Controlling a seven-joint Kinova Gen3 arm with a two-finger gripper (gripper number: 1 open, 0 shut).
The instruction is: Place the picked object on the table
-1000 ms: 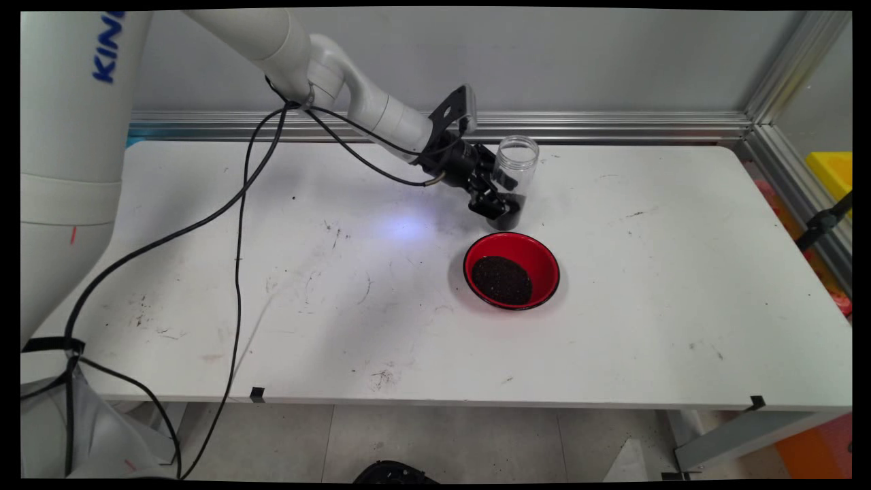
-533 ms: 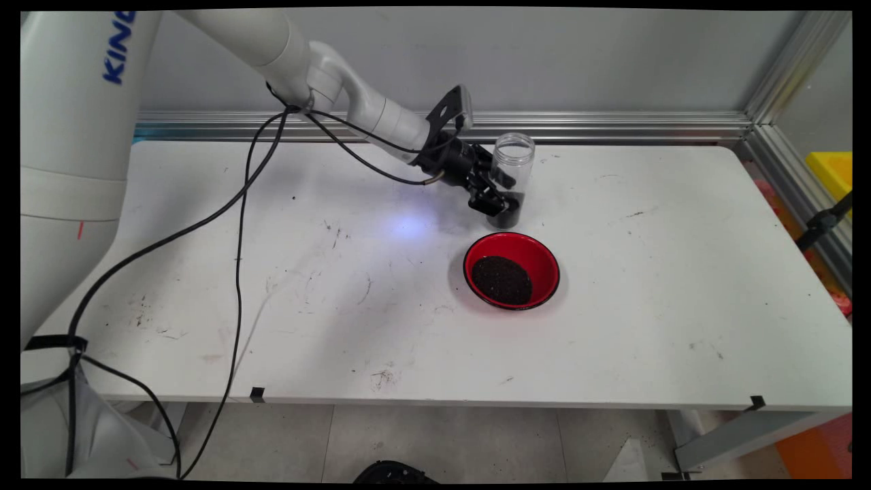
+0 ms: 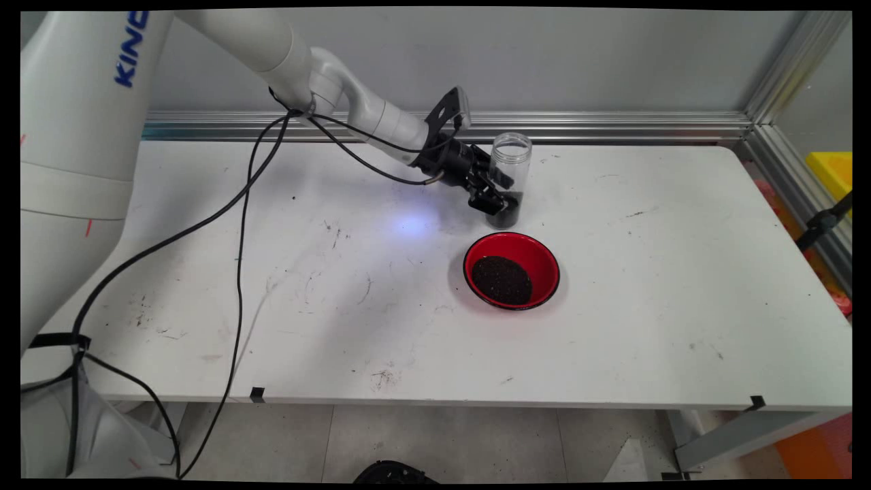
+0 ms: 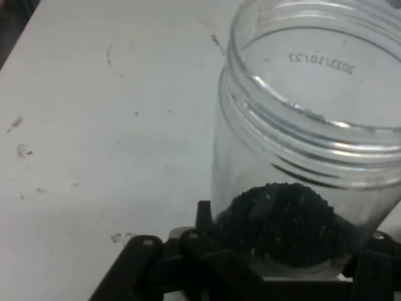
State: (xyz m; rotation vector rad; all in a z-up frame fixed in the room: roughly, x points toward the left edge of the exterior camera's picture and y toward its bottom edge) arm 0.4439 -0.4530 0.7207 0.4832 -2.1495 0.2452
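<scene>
main view / gripper: we see the gripper (image 3: 500,203) low at the far side of the bench (image 3: 646,306), reaching in from the upper left, fingers on either side of the clear jar (image 3: 509,178) near its base.
main view / jar: upright, long axis vertical, mouth open at the top, no lid. Its base shows below the gripper, but we can't tell whether it rests on the bench. Dark granules sit in its bottom part only; the rest is empty.
main view / bowl: red bowl (image 3: 537,257) sits just beside the jar on the camera side and a little right, apart from it. A dark heap (image 3: 502,280) of the same-looking grains lies inside, off-centre to the left.
main view / relation: bowl lies towards the near edge from the gripper; jar is in the gripper itself.
main view / cables: black cables (image 3: 238,224) hang from the arm across the bench's left part.
hand view / gripper: we see the jar wall (image 4: 301,157) fill the gap between the black fingers (image 4: 203,216); gripper is clamped on the jar low down.
hand view / materials: jar is thin transparent plastic, round, threaded neck, smooth and likely slick; printed date shows mirrored through the far wall. Granules (image 4: 282,219) are fine, loose, matte black.
hand view / bench: white, hard, scuffed with small dark marks.
</scene>
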